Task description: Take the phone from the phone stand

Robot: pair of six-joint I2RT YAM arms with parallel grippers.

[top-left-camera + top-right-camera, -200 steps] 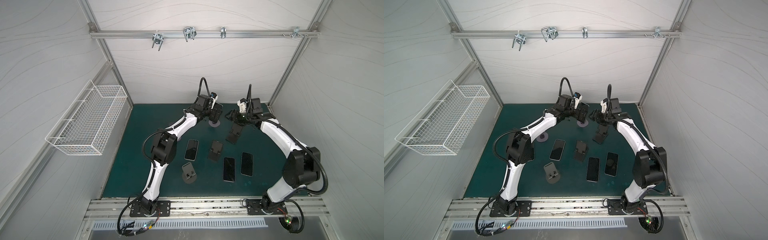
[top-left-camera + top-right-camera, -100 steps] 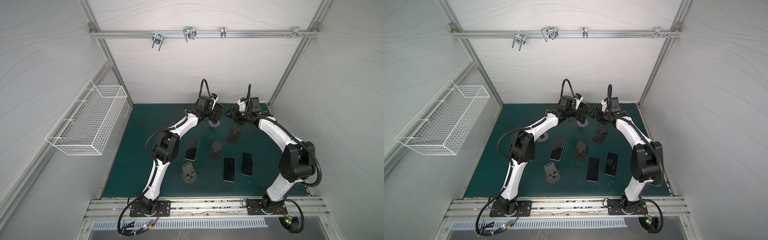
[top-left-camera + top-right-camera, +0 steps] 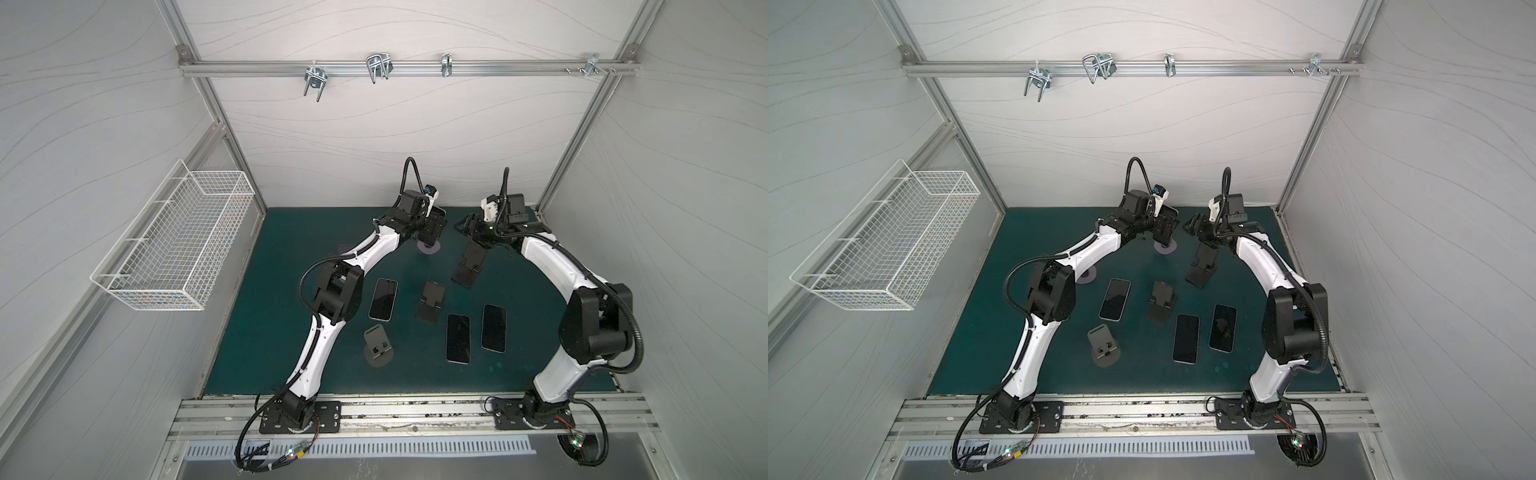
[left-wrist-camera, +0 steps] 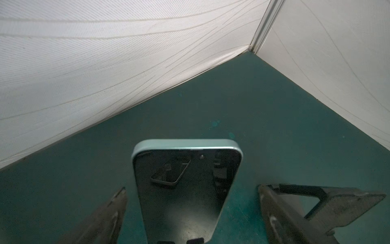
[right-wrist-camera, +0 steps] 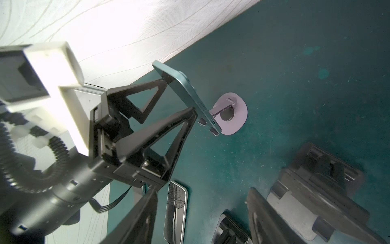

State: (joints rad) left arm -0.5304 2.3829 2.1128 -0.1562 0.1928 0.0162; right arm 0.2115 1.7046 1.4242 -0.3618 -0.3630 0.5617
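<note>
The pale green phone (image 4: 185, 169) leans in the lilac round-based stand (image 5: 234, 118) on the dark green counter (image 3: 282, 249). The left gripper (image 4: 191, 190) brackets it, spread wide, clear of both edges. The right gripper (image 5: 202, 194) hangs nearby, partly open, holding nothing. A white wire basket (image 3: 174, 249) hangs on the wall.

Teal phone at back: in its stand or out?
In: phone leans on lilac stand, bottom edge in its hooks; left gripper open around it.
</note>
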